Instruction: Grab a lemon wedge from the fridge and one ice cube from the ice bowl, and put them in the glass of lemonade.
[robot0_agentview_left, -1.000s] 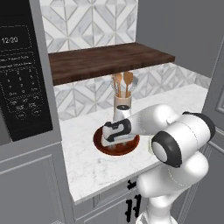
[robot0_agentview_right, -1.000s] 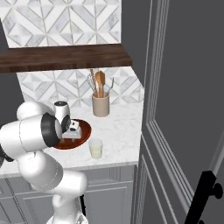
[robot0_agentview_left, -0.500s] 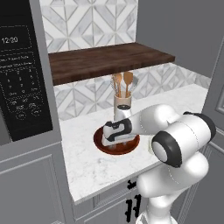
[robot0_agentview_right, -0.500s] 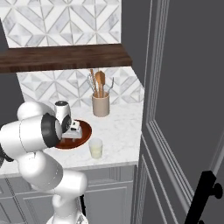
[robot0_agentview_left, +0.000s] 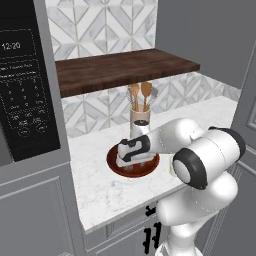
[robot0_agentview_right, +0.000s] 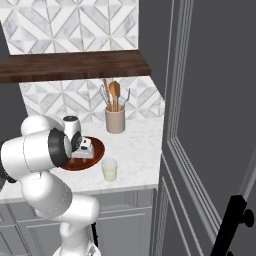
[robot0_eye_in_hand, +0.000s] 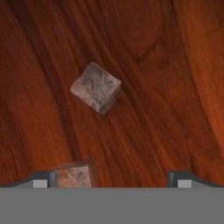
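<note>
Where the tool (robot0_agentview_left: 134, 161) dips, ice bowl (robot0_agentview_left: 116, 165) contents hide.

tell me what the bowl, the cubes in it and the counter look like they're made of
Bowl: glossy reddish-brown wood, judging by the dark flowing grain and soft sheen.
Cubes, one mid-bowl and one by the near edge: probably ice, since they are pale, cloudy and translucent with the wood showing through.
Counter: looks like polished white marble or a similar stone, with faint grey veining.

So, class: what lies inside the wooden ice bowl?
In the ice bowl, the hand view shows one ice cube and a second cube by the open gripper. The hand covers the rest.
</note>
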